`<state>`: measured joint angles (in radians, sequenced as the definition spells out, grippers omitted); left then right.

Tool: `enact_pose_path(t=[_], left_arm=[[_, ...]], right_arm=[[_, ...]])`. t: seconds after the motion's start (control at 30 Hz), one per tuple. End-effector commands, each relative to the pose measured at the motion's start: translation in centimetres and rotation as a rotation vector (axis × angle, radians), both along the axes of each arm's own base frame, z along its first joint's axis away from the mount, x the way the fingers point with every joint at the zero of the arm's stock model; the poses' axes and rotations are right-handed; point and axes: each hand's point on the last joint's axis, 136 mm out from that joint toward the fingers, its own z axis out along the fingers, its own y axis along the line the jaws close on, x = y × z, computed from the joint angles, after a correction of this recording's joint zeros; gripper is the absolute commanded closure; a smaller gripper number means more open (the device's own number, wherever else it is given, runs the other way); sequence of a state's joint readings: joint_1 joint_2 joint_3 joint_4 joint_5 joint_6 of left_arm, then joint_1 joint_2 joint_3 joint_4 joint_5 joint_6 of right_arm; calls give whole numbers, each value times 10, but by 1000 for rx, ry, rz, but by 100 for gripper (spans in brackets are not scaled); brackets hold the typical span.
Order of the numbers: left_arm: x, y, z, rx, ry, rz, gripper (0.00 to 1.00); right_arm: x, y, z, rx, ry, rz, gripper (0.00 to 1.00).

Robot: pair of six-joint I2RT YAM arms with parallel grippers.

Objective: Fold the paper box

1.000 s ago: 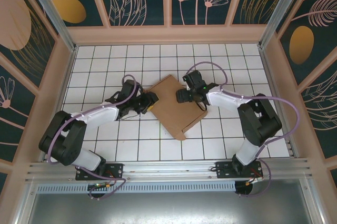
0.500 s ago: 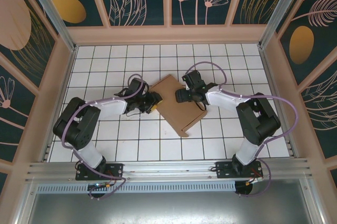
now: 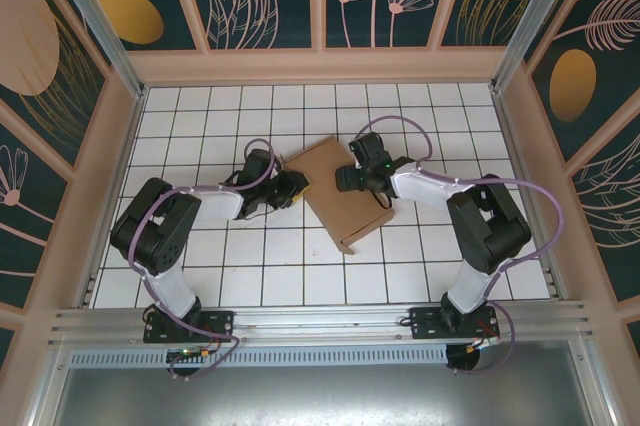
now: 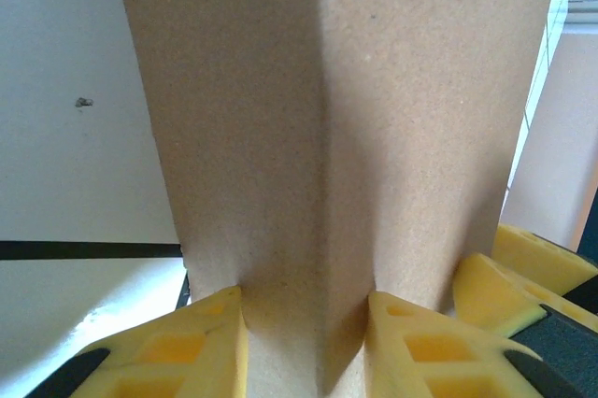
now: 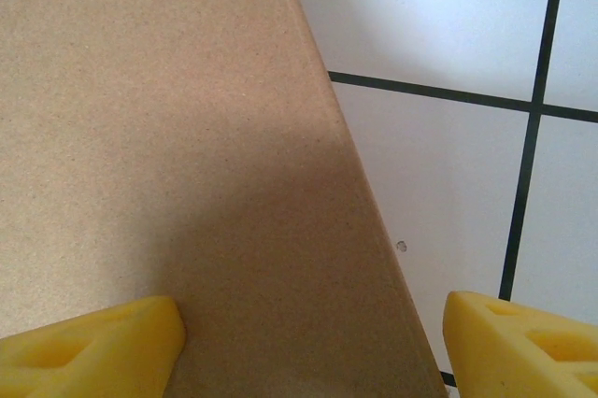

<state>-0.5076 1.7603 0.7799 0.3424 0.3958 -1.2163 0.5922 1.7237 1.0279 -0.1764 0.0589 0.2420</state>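
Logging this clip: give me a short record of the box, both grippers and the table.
paper box: brown cardboard, lying aslant on the table, between the arms
table: white tiles, dark grid lines
left gripper: part open around a raised fold at the box's left side
right gripper: open, straddling the box's right edge, one finger over cardboard, one over tile

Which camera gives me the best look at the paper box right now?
Top external: the whole paper box is in frame, outline and all. Left wrist gives a close creased flap between yellow fingers; right wrist, one flat panel's edge.
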Motion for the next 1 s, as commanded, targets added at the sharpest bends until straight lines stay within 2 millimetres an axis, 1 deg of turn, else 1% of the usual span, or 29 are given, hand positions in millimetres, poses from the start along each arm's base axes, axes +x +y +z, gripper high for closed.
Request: enact_pose_path(t=[0.0,0.07,0.13,0.23,0.3,0.43,0.47,0.6,0.67,0.77,0.87,0.97], left_arm=[[-17,5,4,76,-17,-49,63],[-19,15,10,155,-44,-68,60],[-22,25,13,233,-60,-92,57],[-31,30,20,248,-97,-126,51],[-37,29,24,222,-130,-153,47],[-46,35,28,240,-183,-184,36],[-48,38,27,252,-187,-184,34],[-56,48,31,277,-202,-184,30],[-57,52,34,285,-213,-169,26],[-56,58,32,313,-210,-151,20],[-57,56,23,297,-188,-161,17],[-58,48,13,250,-162,-176,16]], right_arm=[[-29,2,-17,11,127,54,23],[-27,6,-9,65,133,73,23],[-31,16,1,153,145,115,23],[-41,34,17,270,180,187,23],[-40,34,22,282,172,181,23],[-42,32,27,295,158,171,26],[-45,34,27,311,165,182,26],[-35,15,23,314,153,118,31],[-31,6,19,306,148,85,37],[-26,-1,13,290,147,67,42],[-25,-1,1,273,172,63,46],[-27,0,-13,268,207,63,47]])
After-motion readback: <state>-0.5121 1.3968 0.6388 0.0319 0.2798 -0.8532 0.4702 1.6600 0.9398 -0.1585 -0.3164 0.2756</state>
